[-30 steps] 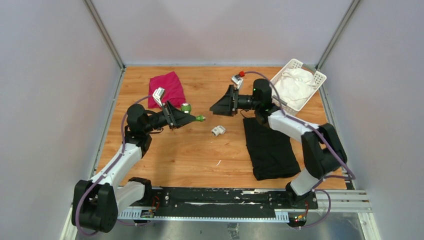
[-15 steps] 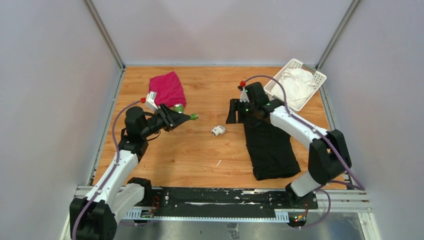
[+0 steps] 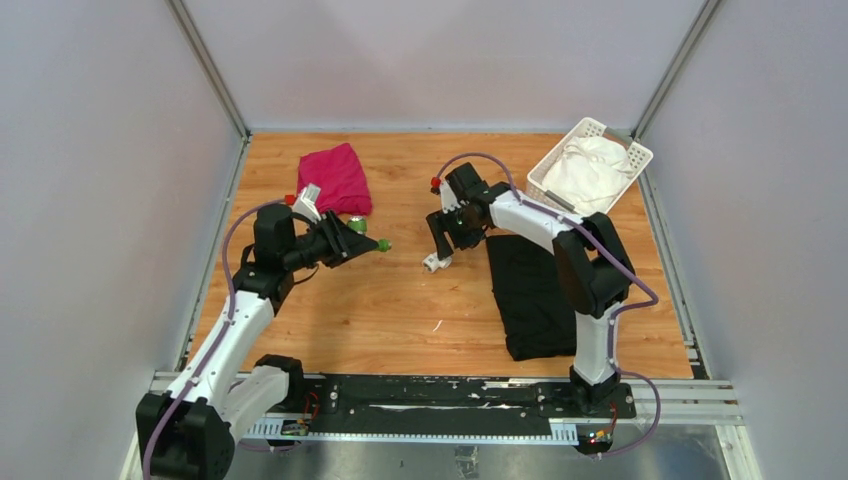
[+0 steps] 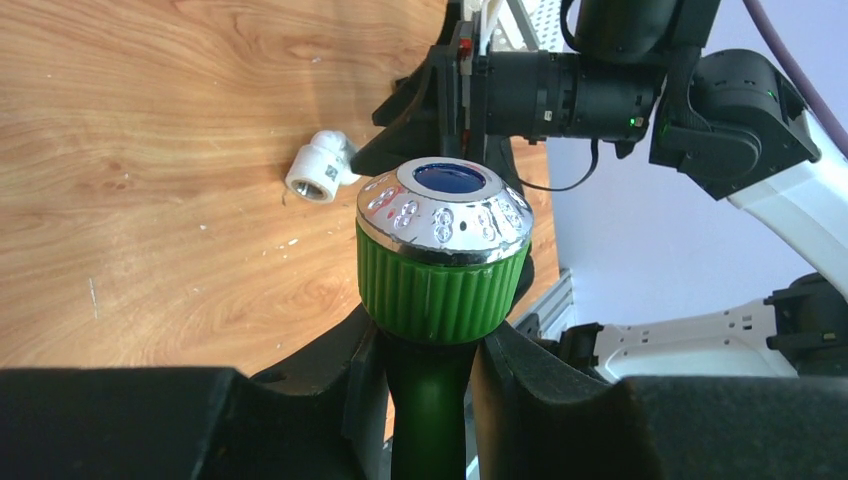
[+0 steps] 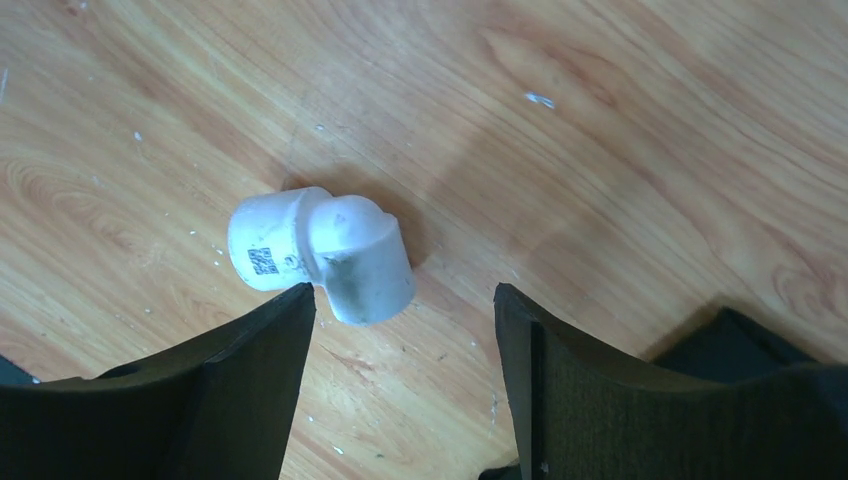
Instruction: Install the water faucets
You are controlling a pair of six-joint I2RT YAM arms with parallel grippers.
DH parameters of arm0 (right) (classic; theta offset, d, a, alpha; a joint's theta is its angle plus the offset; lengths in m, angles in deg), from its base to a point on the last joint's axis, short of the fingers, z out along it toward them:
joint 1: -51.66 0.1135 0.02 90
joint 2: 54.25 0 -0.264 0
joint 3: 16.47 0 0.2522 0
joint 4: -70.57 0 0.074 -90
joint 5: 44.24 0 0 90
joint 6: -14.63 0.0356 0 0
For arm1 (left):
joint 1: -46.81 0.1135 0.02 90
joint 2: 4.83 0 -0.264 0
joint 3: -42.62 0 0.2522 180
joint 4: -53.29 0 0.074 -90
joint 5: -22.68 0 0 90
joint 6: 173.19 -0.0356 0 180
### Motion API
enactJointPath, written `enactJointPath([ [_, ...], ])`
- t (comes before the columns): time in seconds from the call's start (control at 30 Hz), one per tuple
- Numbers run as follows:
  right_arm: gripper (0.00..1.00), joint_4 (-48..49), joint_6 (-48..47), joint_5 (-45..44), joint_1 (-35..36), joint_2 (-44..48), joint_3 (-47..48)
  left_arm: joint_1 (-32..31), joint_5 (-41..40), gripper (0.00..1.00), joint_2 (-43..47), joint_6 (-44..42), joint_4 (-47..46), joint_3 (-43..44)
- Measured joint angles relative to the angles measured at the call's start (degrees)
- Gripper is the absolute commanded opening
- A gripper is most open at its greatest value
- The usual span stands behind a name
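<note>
A green tap (image 4: pixel 443 270) with a round ribbed knob and a chrome cap is clamped by its stem between the jaws of my left gripper (image 4: pixel 425 345). From the top view the tap (image 3: pixel 372 243) is held above the wood at left centre, its end pointing right. The white elbow fitting (image 5: pixel 320 255) lies on the table, also visible as the fitting (image 3: pixel 435 262) at mid-table and the fitting (image 4: pixel 320 170). My right gripper (image 5: pixel 405 300) hangs open just over it. The fitting lies off its left fingertip, partly in the gap. The right gripper (image 3: pixel 440 243) points down.
A red cloth (image 3: pixel 336 177) lies at the back left. A black cloth (image 3: pixel 540 295) is spread right of the fitting, under the right arm. A white basket (image 3: pixel 615 135) holding a white cloth stands in the back right corner.
My right gripper has swung toward the front and down from beside the black cloth to just above the white fitting. The left gripper has drawn slightly back to the left with the green tap.
</note>
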Motion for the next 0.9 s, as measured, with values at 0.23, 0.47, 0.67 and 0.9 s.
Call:
enactJointPath([
  [0.23, 0.54, -1.4, -4.3, 6.3, 0.0, -4.6, 3.3, 0.0, 0.3, 0.0, -0.9, 0.0, 0.0, -0.3],
  [0.47, 0.25, -1.0, -4.8, 8.8, 0.0, -6.6, 3.3, 0.0, 0.4, 0.0, -1.7, -0.3, 0.0, -0.6],
  [0.67, 0.34, 1.2, -3.3, 9.4, 0.0, -4.5, -1.2, 0.0, 0.4, 0.0, -1.8, -1.7, 1.0, -0.8],
  [0.9, 0.61, 1.3, -2.2, 8.2, 0.0, 3.5, -7.9, 0.0, -0.1, 0.0, -1.8, -3.3, 2.6, -0.8],
])
